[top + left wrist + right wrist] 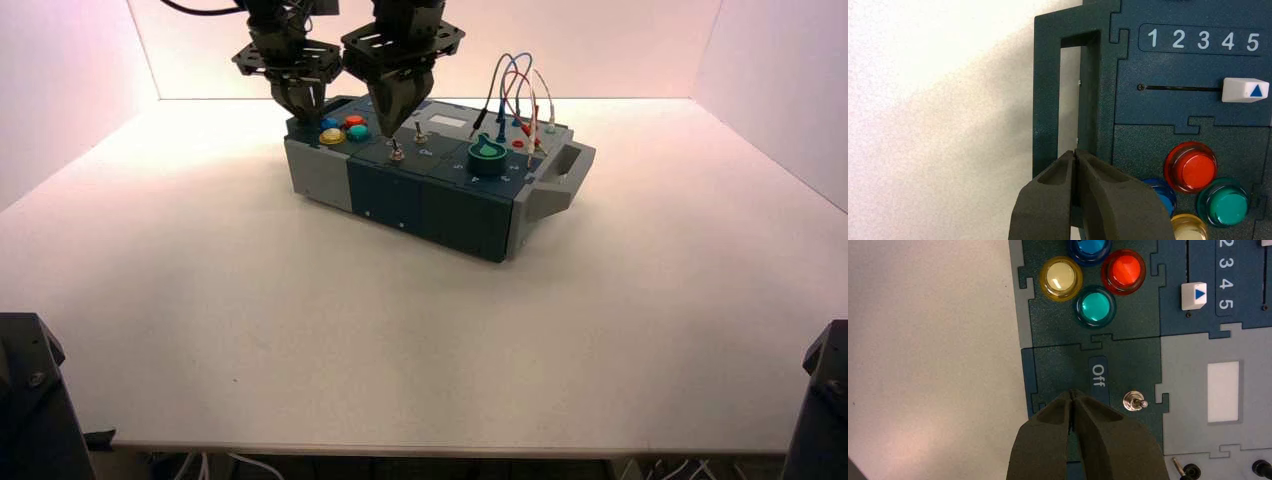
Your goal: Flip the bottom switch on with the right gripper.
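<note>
The bottom switch [397,152] is a small silvery toggle near the front wall of the box [440,215]. My right gripper [392,127] is shut and empty, its point hanging just above and behind that toggle. In the right wrist view the shut right gripper [1073,393] sits beside the "Off" label [1098,376]. The bottom switch is hidden there under the fingers. The toggle showing there is the twin [1134,401] set further back [421,134]. My left gripper [305,112] is shut and empty over the box's left end [1076,151].
Four round buttons, yellow [1061,278], green [1095,306], red [1123,271] and blue [1089,247], lie left of the switches. A white slider knob [1245,90] sits near 5. A green knob [487,155], looped wires [515,90] and a grey handle [560,178] are on the right.
</note>
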